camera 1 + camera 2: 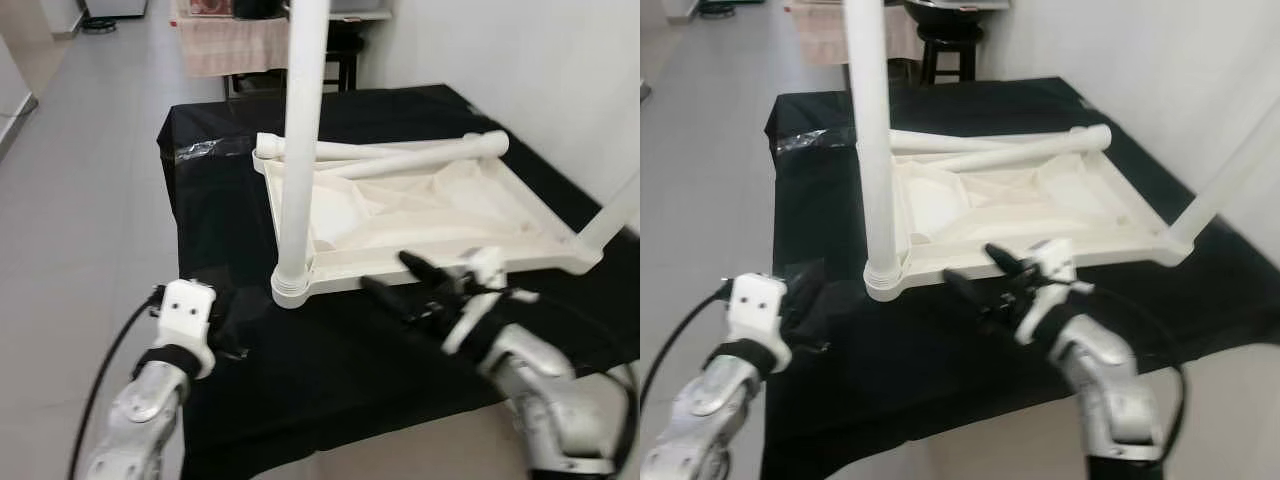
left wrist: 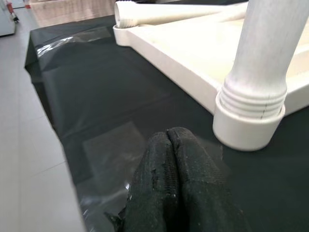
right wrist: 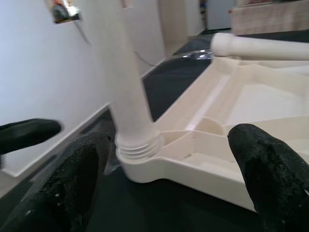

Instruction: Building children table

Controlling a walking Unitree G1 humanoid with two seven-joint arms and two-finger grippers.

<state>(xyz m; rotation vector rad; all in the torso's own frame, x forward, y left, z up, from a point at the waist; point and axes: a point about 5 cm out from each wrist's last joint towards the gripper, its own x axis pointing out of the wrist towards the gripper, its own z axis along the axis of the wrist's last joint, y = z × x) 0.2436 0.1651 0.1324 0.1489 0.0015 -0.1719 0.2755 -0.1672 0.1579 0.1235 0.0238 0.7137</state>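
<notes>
Two legs already stand up from the upturned white tabletop (image 1: 420, 215), which lies on the black-draped surface (image 1: 330, 370): one screwed leg (image 1: 300, 150) at its near left corner and another upright leg (image 1: 610, 220) at the near right corner. Two loose legs (image 1: 400, 155) lie across its far side, so you likely have those left to fit.

Your right claw (image 1: 392, 272) hangs just in front of the tabletop's near rim, fingers spread wide and holding nothing. Your left claw (image 2: 175, 159) sits low over the cloth just left of the near left leg, fingers pressed together and empty.

To do the next step well, reach the right claw over the rim toward a loose leg and grip it near the middle so it stays balanced. Keep clear of the standing leg as you cross. Bring the threaded end square to an empty far corner socket before turning; a tilted start may cross the thread.
</notes>
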